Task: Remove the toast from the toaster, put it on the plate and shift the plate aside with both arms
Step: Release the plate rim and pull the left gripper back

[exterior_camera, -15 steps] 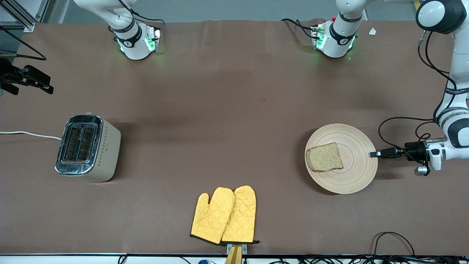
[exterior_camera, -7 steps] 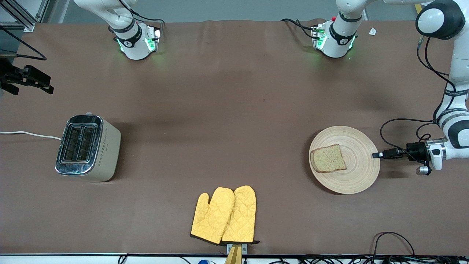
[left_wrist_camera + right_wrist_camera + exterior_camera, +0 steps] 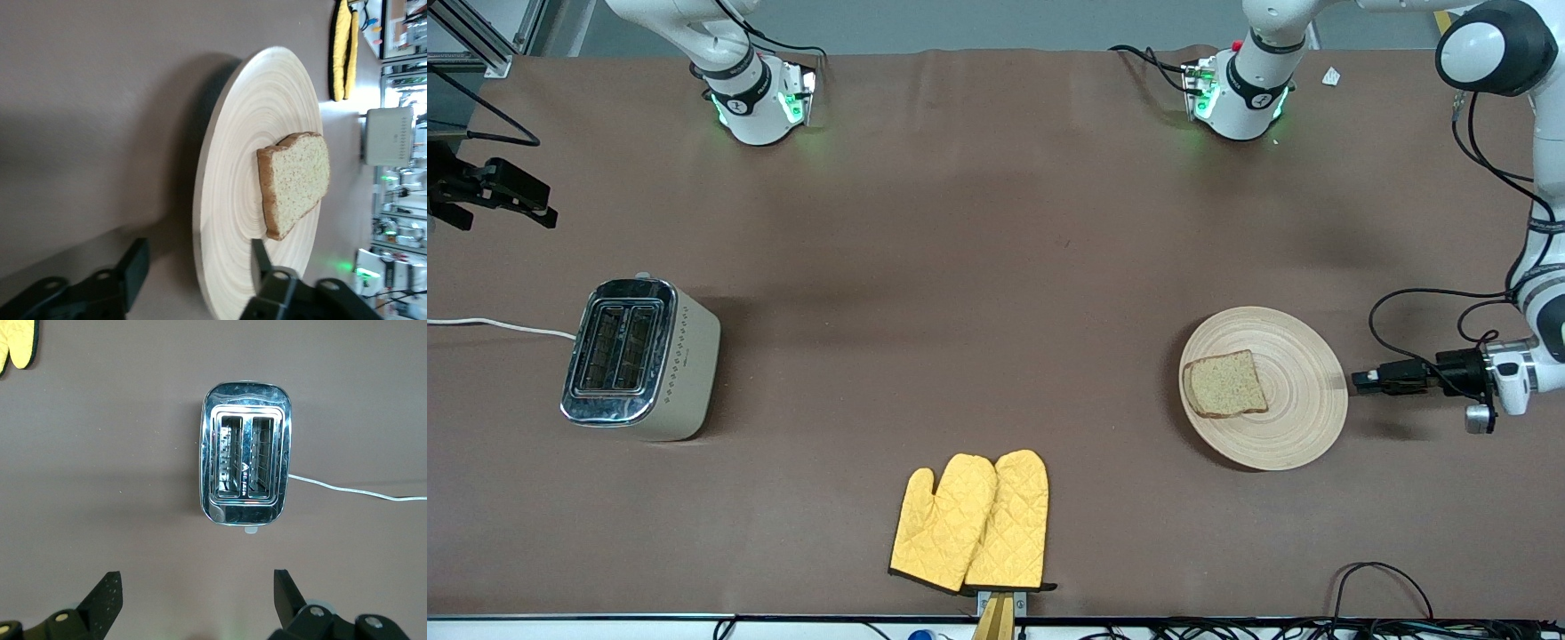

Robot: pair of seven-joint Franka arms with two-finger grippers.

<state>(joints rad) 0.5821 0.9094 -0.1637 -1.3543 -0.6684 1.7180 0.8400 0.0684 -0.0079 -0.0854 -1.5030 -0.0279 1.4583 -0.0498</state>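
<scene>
Showing open fingers [image 3: 137, 263] of left gripper [image 3: 197, 263] just off plate [image 3: 227, 220] rim, holding nothing, toast [image 3: 297, 180] aboard; right gripper [image 3: 197, 597] spread empty over toaster [image 3: 245, 461].

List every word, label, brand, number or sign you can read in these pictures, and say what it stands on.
None reads clearly.
Lettering on the left arm: too small to read.
A triangular mark inside the toaster: a sign, no letters.
Dotted pattern on the toaster's side: decoration, not text.
</scene>
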